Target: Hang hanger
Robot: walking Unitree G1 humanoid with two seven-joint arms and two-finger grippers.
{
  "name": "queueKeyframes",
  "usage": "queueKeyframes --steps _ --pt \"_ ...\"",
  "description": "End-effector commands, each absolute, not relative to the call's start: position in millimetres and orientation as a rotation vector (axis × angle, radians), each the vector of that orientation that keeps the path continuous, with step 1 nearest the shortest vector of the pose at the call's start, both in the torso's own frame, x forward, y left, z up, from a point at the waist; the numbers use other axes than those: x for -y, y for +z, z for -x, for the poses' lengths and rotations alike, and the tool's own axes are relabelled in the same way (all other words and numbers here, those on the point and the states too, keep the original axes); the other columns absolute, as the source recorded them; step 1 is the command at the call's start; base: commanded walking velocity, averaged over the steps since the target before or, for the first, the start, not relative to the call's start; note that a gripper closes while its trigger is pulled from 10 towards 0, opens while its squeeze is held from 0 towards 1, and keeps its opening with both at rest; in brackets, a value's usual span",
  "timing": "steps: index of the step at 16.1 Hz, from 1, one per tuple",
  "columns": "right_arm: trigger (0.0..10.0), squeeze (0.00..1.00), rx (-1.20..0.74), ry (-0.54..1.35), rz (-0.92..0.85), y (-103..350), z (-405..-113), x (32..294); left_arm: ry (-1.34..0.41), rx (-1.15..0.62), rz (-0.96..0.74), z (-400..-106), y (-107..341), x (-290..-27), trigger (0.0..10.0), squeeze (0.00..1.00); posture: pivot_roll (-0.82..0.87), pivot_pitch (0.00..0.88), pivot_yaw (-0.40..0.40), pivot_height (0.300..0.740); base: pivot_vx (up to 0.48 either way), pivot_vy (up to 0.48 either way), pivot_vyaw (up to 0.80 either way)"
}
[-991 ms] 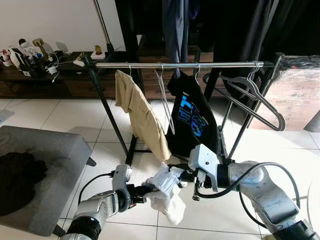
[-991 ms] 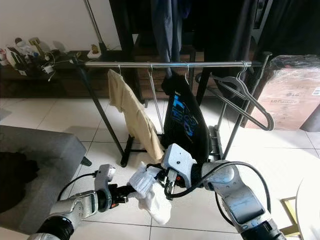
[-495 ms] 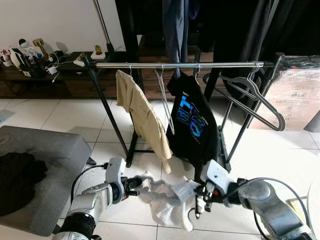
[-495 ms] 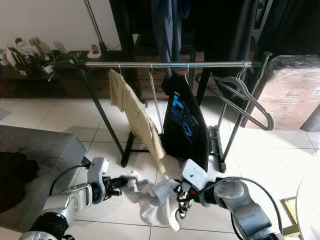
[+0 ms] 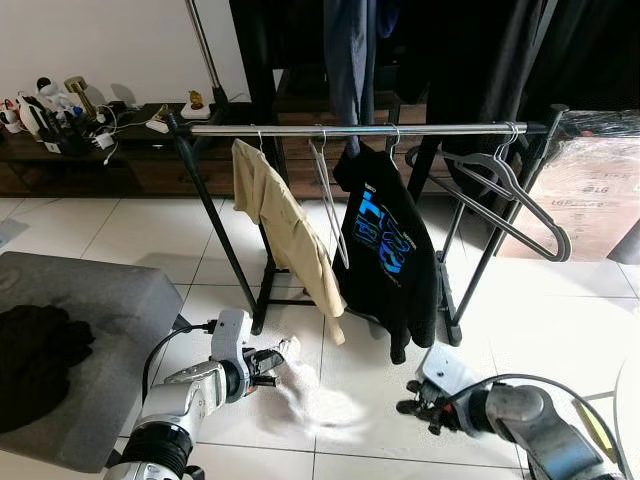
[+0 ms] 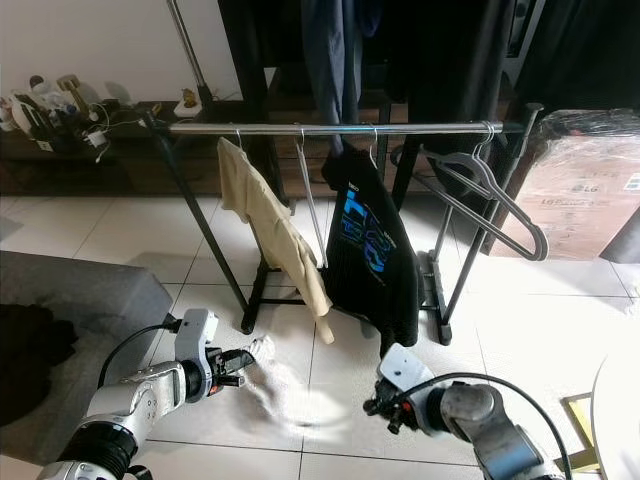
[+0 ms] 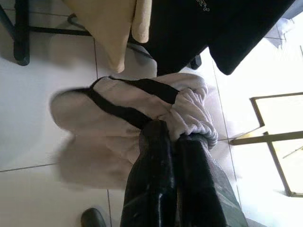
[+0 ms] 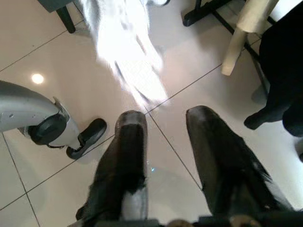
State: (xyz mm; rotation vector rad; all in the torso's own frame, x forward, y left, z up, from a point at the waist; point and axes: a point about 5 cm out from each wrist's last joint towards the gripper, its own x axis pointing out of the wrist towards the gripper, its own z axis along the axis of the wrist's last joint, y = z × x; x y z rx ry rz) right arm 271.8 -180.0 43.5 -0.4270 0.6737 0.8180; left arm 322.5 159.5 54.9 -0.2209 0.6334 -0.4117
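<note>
step: garment pickup, hanging not begun | left gripper (image 7: 165,137) clenched on white garment (image 7: 118,113) low, near rack (image 5: 360,129) | right gripper (image 8: 165,123) released, empty | next: regrasp, lift

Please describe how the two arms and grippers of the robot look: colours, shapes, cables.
Both arms are silver-grey, rounded metal segments with a black cable looping beside each. The left gripper sits on a white boxy wrist block; its two fingers are long, thick, glossy black. The right gripper has a similar white block and black fingers.
</note>
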Motion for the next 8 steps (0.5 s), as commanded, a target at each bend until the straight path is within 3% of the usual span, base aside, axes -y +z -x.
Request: queueKeyframes --steps 1,2,4,5,8 --pt "10.0 1.0 -0.684 0.756 0.426 40.5 -274.4 185.4 -0.416 -0.633 0.196 -322.5 57.3 -160.6 0.0 0.0 -0.12 0.15 0.061 0.74 0.0 0.0 0.0" --pt "10.0 1.0 -0.668 0.716 0.418 42.4 -278.7 186.8 -0.428 -0.635 0.186 -321.9 57.8 -158.6 0.0 0.0 -0.12 0.151 0.061 0.74 0.0 0.0 0.0" --pt "10.0 1.0 -0.552 0.562 0.233 64.4 -299.6 176.5 -0.459 -0.628 0.091 -321.6 61.2 -154.4 0.0 0.0 -0.12 0.15 0.061 0.74 0.0 0.0 0.0" --pt "10.0 0.0 -0.512 0.607 0.195 72.1 -300.5 164.4 -0.47 -0.61 0.093 -323.2 66.1 -150.3 0.0 0.0 -0.12 0.151 0.063 0.74 0.0 0.0 0.0" --pt "10.0 0.0 -0.424 0.639 0.16 89.3 -302.6 144.5 -0.481 -0.551 0.092 -328.9 83.9 -138.3 0.0 0.0 -0.11 0.149 0.066 0.74 0.0 0.0 0.0"
